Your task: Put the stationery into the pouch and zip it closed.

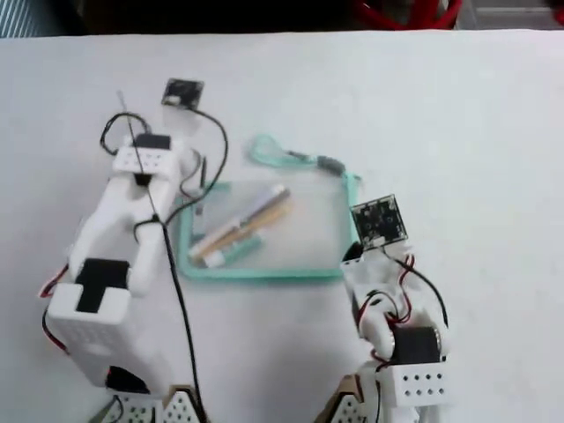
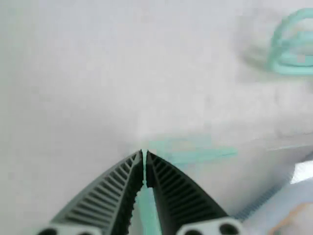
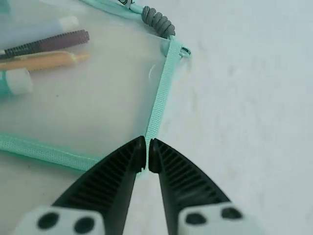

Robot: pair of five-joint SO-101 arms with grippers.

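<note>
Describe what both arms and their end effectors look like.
Both arms are boxy white plastic. The left arm carries a long black cable and red wires near its base; the right arm has red and black wires. The left end effector and right end effector have dark, ribbed, tapering fingers on pale bases with round holes.

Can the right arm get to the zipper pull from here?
Probably yes, once it lets go: the right end effector is shut on the pouch edge. The zipper pull sits at the next corner along that same edge, with nothing lying over it.
</note>
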